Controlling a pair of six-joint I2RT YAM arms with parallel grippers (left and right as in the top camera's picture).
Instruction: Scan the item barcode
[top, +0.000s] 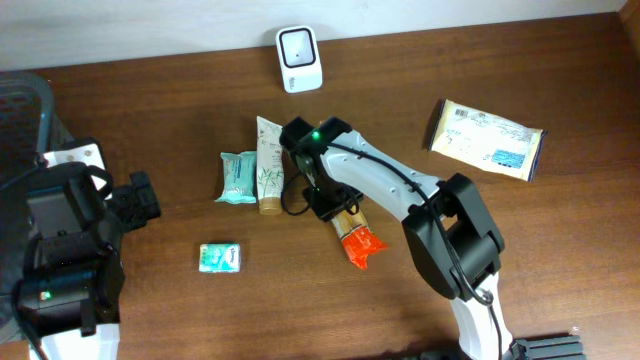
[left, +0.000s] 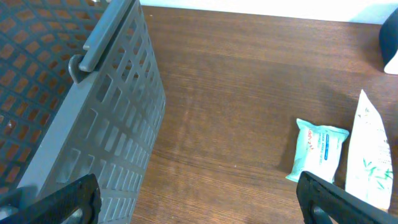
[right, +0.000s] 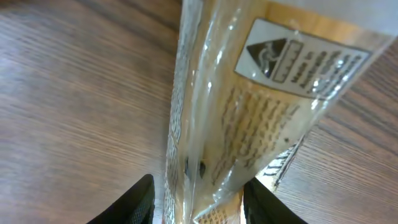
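Note:
The item, a clear tan snack packet (top: 352, 228) with an orange end, lies on the wooden table right of centre. My right gripper (top: 333, 205) is over its upper end. In the right wrist view the packet (right: 249, 112) runs between the two black fingers (right: 134, 202). The jaws are closed on the packet, so the right gripper (right: 199, 208) is holding it. A white scanner (top: 298, 60) stands at the far edge. My left gripper (top: 140, 195) is at the table's left side, and in its wrist view the left gripper (left: 199, 205) is wide open over bare wood, holding nothing.
A cream tube (top: 268, 165) and a teal wipes pack (top: 238, 177) lie just left of the right gripper. A small teal packet (top: 220, 257) lies nearer the front. A large cream packet (top: 487, 138) lies at the right. A grey mesh basket (left: 93, 112) stands by the left arm.

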